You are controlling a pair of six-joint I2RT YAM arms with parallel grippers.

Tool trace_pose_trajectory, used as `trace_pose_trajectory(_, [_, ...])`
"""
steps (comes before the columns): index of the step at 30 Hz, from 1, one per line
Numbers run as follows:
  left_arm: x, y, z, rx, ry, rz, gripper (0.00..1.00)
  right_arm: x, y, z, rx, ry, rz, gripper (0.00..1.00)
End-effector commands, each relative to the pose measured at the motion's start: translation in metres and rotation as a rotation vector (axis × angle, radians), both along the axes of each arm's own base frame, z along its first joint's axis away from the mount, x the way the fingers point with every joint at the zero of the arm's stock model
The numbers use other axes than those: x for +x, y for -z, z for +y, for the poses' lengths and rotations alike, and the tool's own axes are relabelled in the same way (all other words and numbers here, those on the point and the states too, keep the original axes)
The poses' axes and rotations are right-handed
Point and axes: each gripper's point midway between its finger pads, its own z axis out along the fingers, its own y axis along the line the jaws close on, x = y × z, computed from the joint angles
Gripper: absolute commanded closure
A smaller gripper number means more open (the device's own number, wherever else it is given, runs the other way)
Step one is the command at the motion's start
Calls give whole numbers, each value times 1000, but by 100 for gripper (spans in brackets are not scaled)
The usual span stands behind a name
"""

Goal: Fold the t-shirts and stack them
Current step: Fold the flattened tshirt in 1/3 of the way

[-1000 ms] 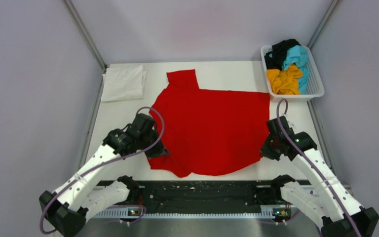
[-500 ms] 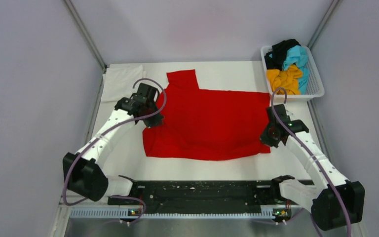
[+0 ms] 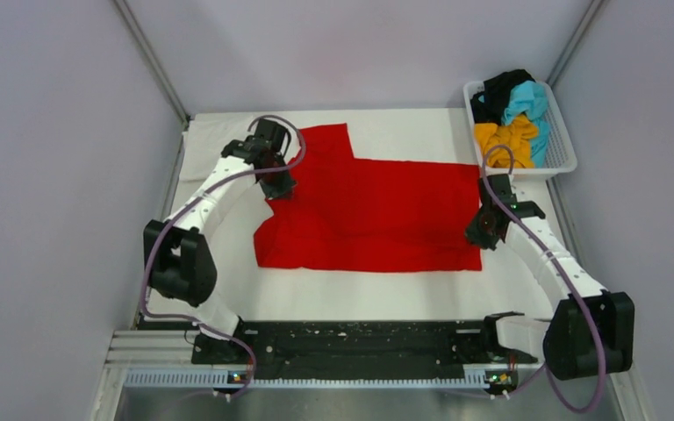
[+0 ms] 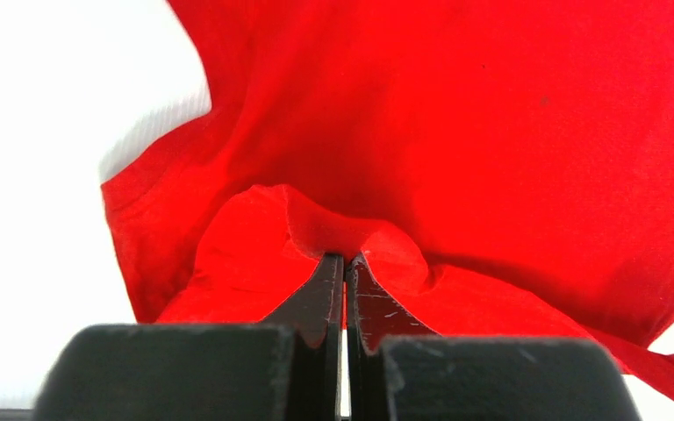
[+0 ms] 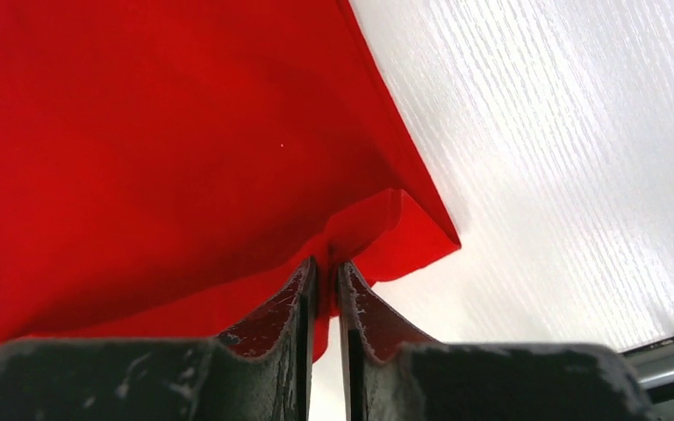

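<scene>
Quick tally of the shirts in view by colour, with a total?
red shirt: 1
white shirt: 1
black shirt: 1
turquoise shirt: 1
orange-yellow shirt: 1
Total: 5; those in the basket are bunched, so a minimum.

near of the red t-shirt [image 3: 377, 210] we see a bare strip of table [image 3: 360, 294] to pass along, and another beyond it. left of the shirt our left arm [image 3: 211, 189] crosses the gap; right of it stand our right arm [image 3: 544, 254] and, farther back, the basket [image 3: 535, 171].
</scene>
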Motion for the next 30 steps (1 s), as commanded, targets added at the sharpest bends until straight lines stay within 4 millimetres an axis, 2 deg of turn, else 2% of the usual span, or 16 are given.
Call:
trace_pose_trajectory(1, [19, 4, -8, -6, 51, 22, 100, 27, -5, -8, -19, 23, -57, 84])
trace_pose_trajectory(6, [40, 17, -19, -20, 43, 53, 100, 30, 12, -18, -38, 83, -9, 78])
trace_pose_trajectory(11, [68, 15, -21, -17, 14, -13, 100, 40, 27, -18, -19, 117, -25, 76])
trace_pose_trajectory(15, [85, 21, -29, -26, 29, -21, 100, 45, 35, -24, -44, 134, 0, 73])
trace_pose_trajectory(18, [92, 28, -33, -23, 49, 0, 100, 50, 32, -32, -78, 156, -9, 64])
trace_pose_trajectory(19, [93, 30, -34, -23, 55, 13, 95, 52, 29, -34, -86, 163, -19, 60])
trace_pose_trajectory(21, [96, 31, -34, -13, 66, 30, 67, 57, 20, -38, -105, 177, -44, 40])
trace_pose_trajectory(22, [96, 30, -34, -8, 72, 38, 56, 60, 14, -40, -115, 182, -57, 31])
trace_pose_trajectory(23, [95, 27, -33, -5, 76, 42, 37, 62, 7, -43, -130, 187, -69, 14])
trace_pose_trajectory(24, [94, 22, -33, -1, 77, 41, 6, 63, 1, -46, -144, 187, -76, 3])
trace_pose_trajectory(25, [93, 16, -29, 13, 69, 34, 2, 65, -7, -47, -154, 175, -89, 1])
trace_pose_trajectory(27, [88, 2, -22, 32, 51, 6, 1, 67, -18, -45, -154, 134, -108, 1])
trace_pose_trajectory(30, [71, -18, -19, 1, 46, -35, 1, 69, -35, -20, -65, -13, -183, 1])
